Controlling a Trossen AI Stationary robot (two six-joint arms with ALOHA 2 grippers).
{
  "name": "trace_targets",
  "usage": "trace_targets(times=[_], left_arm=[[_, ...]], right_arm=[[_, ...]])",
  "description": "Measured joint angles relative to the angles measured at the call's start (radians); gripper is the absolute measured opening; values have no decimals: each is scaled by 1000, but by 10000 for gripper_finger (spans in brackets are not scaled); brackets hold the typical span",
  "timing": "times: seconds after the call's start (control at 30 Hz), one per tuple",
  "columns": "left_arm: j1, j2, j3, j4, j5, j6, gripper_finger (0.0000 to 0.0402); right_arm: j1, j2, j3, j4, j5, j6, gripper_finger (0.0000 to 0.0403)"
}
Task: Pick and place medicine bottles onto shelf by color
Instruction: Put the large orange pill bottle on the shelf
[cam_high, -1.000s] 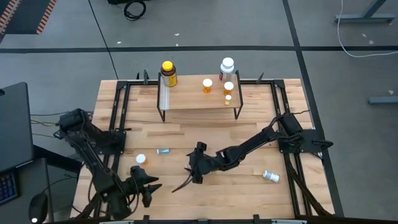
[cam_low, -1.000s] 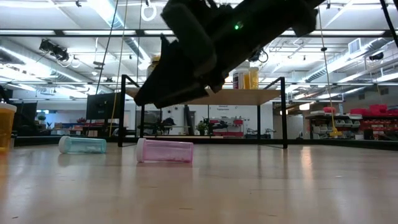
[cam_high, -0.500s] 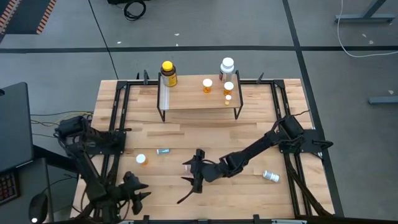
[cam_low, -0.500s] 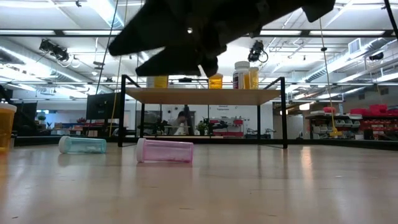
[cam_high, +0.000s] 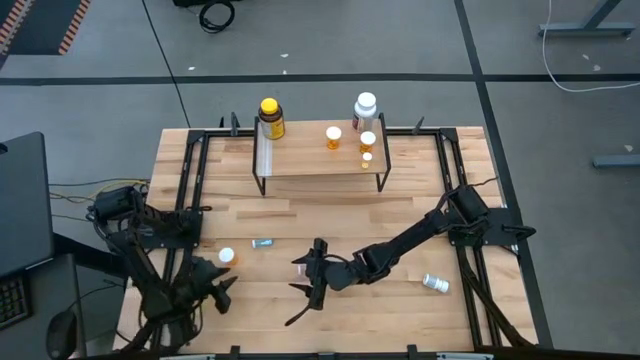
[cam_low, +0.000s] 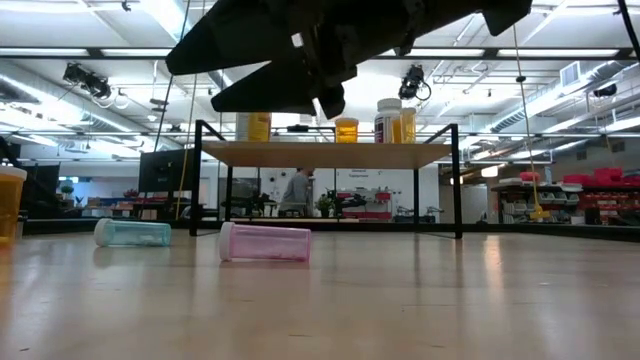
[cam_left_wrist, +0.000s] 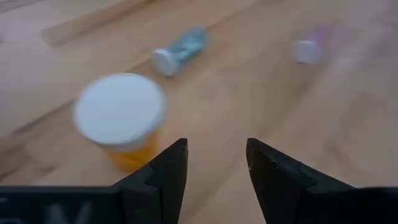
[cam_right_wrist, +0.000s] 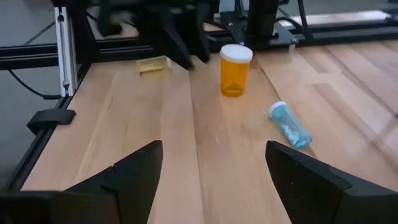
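Observation:
The shelf (cam_high: 320, 165) stands at the table's far side. On it are a big yellow bottle (cam_high: 270, 118), a big white bottle (cam_high: 365, 108) and three orange vials (cam_high: 333, 137). On the tabletop an orange white-capped vial (cam_high: 226, 256) stands upright, while a teal vial (cam_high: 262, 242) and a pink vial (cam_low: 265, 243) lie on their sides. My left gripper (cam_high: 222, 286) hovers open just short of the orange vial (cam_left_wrist: 121, 118). My right gripper (cam_high: 310, 280) hangs wide open above the pink vial, with nothing between its fingers.
Another small white-capped vial (cam_high: 435, 283) lies near the table's right edge. A tiny yellow vial (cam_right_wrist: 153, 65) lies nearer the near edge than the orange one, by the left arm's frame. Black frame rails (cam_high: 190, 190) run along both sides. Bare tabletop (cam_high: 400, 225) lies between the shelf and the vials.
My left gripper has swung from the near edge toward the orange vial, sinking and tipping downward; its fingers stay open. My right gripper has risen a little above the pink vial and tipped toward level. The vials have kept still.

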Motion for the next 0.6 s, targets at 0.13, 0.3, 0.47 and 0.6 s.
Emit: trace_targets(times=[0.13, 0.3, 0.47, 0.6], left_arm=[[44, 0, -25, -11, 126, -5, 172], [69, 0, -25, -65, 217, -21, 172], [71, 0, -25, -97, 263, -50, 172], [72, 0, -25, -166, 292, -65, 172]], right_arm=[[-22, 0, 0, -3, -23, -10, 293], [-39, 0, 0, -13, -46, -31, 293], [-57, 0, 0, -31, -56, -37, 293], [-69, 0, 0, -45, -56, -37, 293]])
